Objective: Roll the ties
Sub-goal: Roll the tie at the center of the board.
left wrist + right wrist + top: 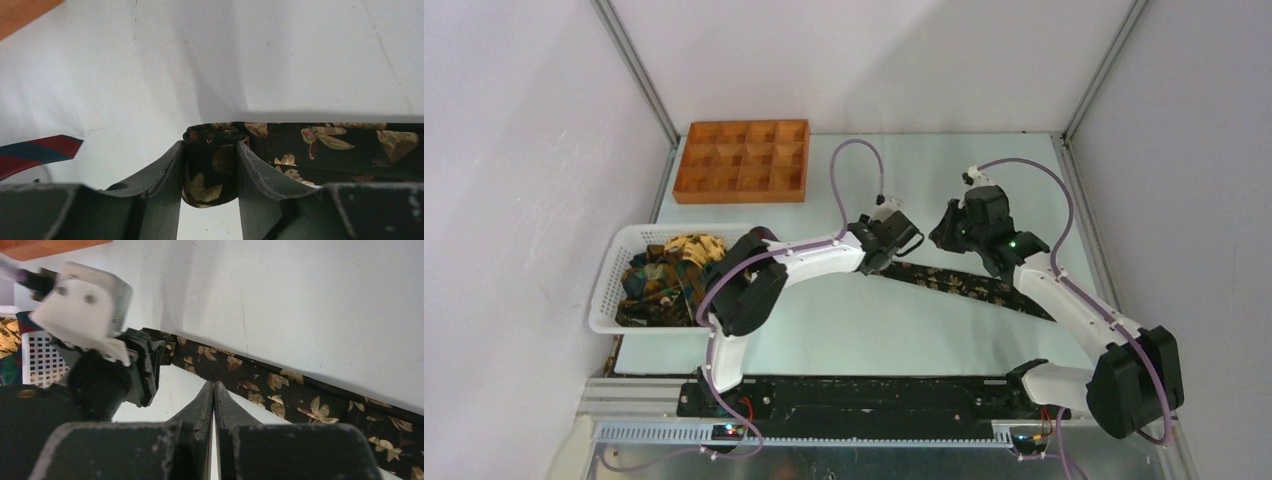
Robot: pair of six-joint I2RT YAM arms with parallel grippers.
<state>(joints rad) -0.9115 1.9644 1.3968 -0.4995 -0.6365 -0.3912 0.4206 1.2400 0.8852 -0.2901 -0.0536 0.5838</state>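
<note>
**Top view:** one tie (969, 282) lies stretched on the table (844, 330), running from ctr toward 4 o'clock. Most of its length is flat, so the roll looks barely begun. More ties (664, 275) sit heaped in the white basket (604, 300) at 9 o'clock, unrolled as far as I can tell. Orange tray (742, 160) is at 11 o'clock. My read: early in the task, w/ one tie in hand and the rest to do. Left arm reaches from its base at 7 o'clock, elbow by the basket, forearm pointing to ctr. Left gripper (882, 262) is on the tie's 10 o'clock end. Right arm comes up from 5 o'clock, and right gripper (944, 238) is just beside the left one, on its 3 o'clock side.

**Left wrist:** left gripper (209, 147) is clamped on the rolled end (212, 172), a small upright coil w/ only a few turns. Flat tie runs off toward 3 o'clock. A red/blue striped cloth (40, 152) shows at 9 o'clock.

**Right wrist:** right gripper (214, 390) has its fingers pressed together, holding nothing. It hovers near the flat stretch of tie, apart from it. Left gripper sits at 9 o'clock on the tie's end.
</note>
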